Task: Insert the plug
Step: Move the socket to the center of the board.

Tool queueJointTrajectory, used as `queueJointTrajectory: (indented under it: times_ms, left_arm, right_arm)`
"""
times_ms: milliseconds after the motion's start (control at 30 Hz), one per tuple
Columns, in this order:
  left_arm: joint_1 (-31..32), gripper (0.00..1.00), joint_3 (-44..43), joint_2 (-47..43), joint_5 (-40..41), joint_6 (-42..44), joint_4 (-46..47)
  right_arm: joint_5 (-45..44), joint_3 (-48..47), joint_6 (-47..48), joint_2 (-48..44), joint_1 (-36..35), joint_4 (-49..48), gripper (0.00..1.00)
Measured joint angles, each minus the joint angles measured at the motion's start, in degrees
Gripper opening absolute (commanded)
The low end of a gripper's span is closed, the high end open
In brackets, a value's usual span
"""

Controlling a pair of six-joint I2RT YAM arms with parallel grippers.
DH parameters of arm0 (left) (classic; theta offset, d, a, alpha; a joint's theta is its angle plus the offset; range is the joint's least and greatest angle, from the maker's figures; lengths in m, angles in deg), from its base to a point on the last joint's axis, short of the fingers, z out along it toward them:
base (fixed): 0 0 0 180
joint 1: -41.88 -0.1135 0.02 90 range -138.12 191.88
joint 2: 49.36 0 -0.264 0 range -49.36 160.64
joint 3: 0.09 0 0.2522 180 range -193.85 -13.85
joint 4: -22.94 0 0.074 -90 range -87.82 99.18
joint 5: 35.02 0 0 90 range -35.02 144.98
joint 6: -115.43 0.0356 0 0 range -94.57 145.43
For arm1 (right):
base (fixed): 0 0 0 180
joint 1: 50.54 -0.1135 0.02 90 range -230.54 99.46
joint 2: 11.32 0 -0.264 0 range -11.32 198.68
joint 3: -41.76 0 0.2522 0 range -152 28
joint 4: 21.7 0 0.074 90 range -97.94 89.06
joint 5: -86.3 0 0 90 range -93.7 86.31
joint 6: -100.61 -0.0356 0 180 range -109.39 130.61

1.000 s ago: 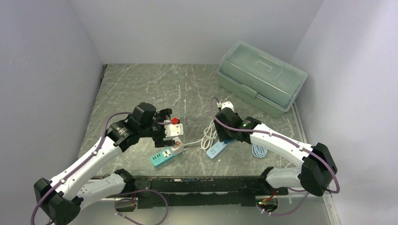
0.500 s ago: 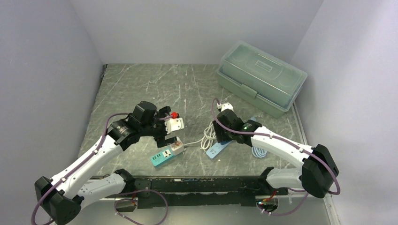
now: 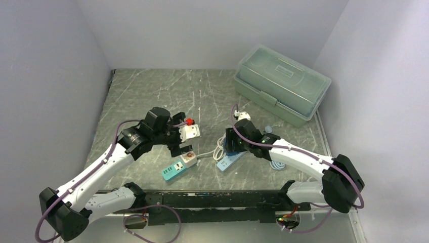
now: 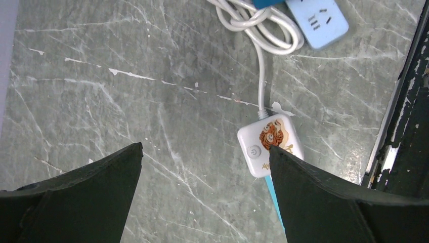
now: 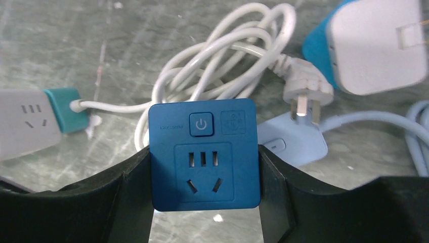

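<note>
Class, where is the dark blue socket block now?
The dark blue square socket block sits centre frame in the right wrist view, clamped in the right gripper, near the coiled white cable and white plug.

Worktop [image 4: 101, 76]: grey-green marble look, white veins. Socket cube [image 5: 202, 154]: deep blue, btn same blue. Plug [image 5: 306, 93] + coiled cable [image 5: 222, 50]: white. Pale-blue strip [image 4: 316, 20]: plain. Teal strip [image 3: 179, 166]: white end w/ orange cartoon print. Toolbox [image 3: 281, 83]: pale sage green. L hand [image 4: 205, 152], R hand [image 5: 202, 167]: black.
</note>
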Motion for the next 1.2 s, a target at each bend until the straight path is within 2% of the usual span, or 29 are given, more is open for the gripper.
queueJointTrajectory:
  times_ms: [300,467,600,767,933,1200]
  left_arm:
    - [0.0,1.00,-0.3,-0.1,1.3,0.0,0.2]
    - [0.0,1.00,-0.3,-0.5,1.9,0.0,-0.3]
    - [0.0,1.00,-0.3,-0.9,1.8,0.0,-0.2]
    - [0.0,1.00,-0.3,1.1,0.5,-1.3,1.7]
    - [0.1,1.00,-4.5,12.3,-1.8,-4.4,4.0]
    - [0.8,1.00,-14.0,33.6,-2.4,-12.3,11.2]
  right_arm:
    - [3.7,-4.4,-3.9,8.9,-4.3,-7.5,0.00]
    - [3.6,-6.1,-4.2,10.4,-6.0,-7.3,0.00]
    - [2.1,-6.0,-3.8,7.7,-6.1,-4.8,0.00]
    - [-0.6,-2.5,-2.5,-4.0,-5.4,-3.1,0.00]
    - [-5.6,-1.5,-2.3,-13.5,-3.0,-0.7,0.00]
    - [-20.0,-1.1,-6.3,-17.0,-2.1,7.3,0.00]
